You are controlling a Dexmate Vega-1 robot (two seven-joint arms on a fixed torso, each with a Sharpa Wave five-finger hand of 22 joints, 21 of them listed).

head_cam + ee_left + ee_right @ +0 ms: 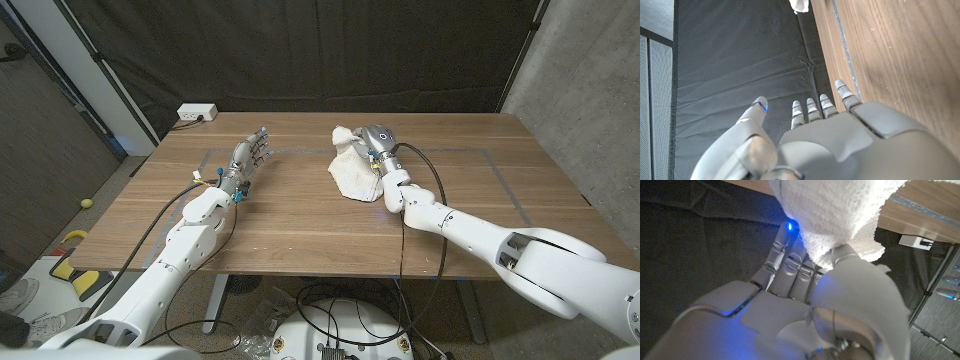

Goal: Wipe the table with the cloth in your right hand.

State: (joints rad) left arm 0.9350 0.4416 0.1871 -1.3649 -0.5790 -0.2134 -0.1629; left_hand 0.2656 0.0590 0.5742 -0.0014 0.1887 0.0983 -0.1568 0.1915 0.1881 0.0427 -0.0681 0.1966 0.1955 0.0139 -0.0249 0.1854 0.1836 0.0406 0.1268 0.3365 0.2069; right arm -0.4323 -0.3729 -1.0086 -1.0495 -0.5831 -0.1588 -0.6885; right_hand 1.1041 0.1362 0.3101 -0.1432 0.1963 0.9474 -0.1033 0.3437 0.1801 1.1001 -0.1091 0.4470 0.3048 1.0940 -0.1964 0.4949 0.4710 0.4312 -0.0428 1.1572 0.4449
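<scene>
**Cloth gripped on the far middle of the worktop**

Worktop [300,220] first — a wooden slab with a thin taped rectangle marked on it, backed by a dark curtain [330,50]. On its far middle lies the white cloth [352,172], bunched and crumpled, one end raised toward the far edge and the rest spread on the wood.

Right hand [380,143] sits on the far right side of the cloth and holds it; the right wrist view shows the fingers [790,260] curled into the white weave [840,215], a blue light glowing at one fingertip.

Left hand [248,158] is well apart from the cloth, on the left side of the worktop — it holds nothing, fingers straight, slightly apart and reaching toward the far edge. The left wrist view shows those fingers [812,110] extended beside the wood.

A white power strip [196,113] rests at the far left corner.
</scene>
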